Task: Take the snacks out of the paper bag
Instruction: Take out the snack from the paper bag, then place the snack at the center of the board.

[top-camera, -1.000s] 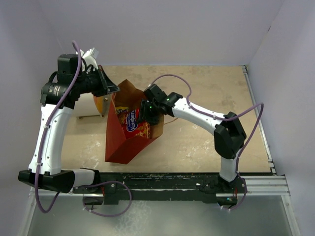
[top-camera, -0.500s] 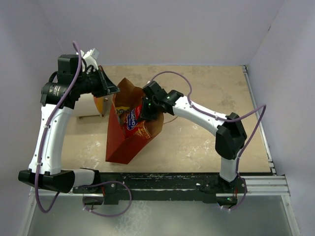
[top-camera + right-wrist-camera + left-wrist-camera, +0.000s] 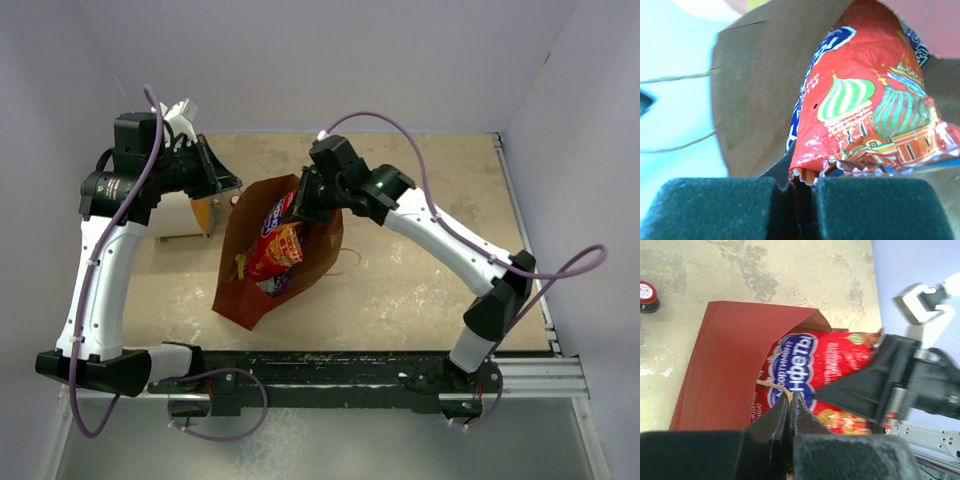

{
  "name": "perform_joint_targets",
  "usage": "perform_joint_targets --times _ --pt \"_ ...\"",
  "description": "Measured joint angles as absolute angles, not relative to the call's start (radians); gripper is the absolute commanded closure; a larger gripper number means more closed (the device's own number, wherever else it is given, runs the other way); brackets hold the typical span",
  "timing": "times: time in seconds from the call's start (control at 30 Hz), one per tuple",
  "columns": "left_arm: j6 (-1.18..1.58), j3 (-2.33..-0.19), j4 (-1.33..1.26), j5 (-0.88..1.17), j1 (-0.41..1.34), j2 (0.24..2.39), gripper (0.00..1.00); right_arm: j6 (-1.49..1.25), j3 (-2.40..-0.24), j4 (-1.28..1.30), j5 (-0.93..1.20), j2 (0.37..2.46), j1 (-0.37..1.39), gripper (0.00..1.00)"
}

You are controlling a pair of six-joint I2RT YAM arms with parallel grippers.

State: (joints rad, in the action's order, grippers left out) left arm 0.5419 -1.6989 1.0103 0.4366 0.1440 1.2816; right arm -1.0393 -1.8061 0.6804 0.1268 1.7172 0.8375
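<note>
Red packet (image 3: 860, 100): glossy crinkled film. Paper bag (image 3: 725, 365): matt, red outside, brown kraft inside. Tabletop (image 3: 790, 275): matt, scuffed.

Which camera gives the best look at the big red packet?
Right wrist: the packet fills the frame, its crimped edge pinched in the right gripper. Left wrist shows its blue logo, partly hidden by the bag and that gripper. The top view shows it small, in the bag's mouth.
</note>
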Motion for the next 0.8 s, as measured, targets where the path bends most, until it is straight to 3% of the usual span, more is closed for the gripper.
perform_joint_targets --times 0.43,0.63,0.8 --pt "0.542 -1.673 1.01 0.431 0.144 1.264 1.0 -1.05 -1.905 0.799 -0.011 1.38 0.838 1.0" --pt "0.558 -1.651 1.008 0.426 0.144 1.251 1.0 -0.994 -1.983 0.884 -0.225 1.252 0.839 1.0" --pt "0.566 -1.64 1.003 0.416 0.144 1.24 1.0 -0.948 -1.874 0.893 -0.473 1.092 0.838 1.0"
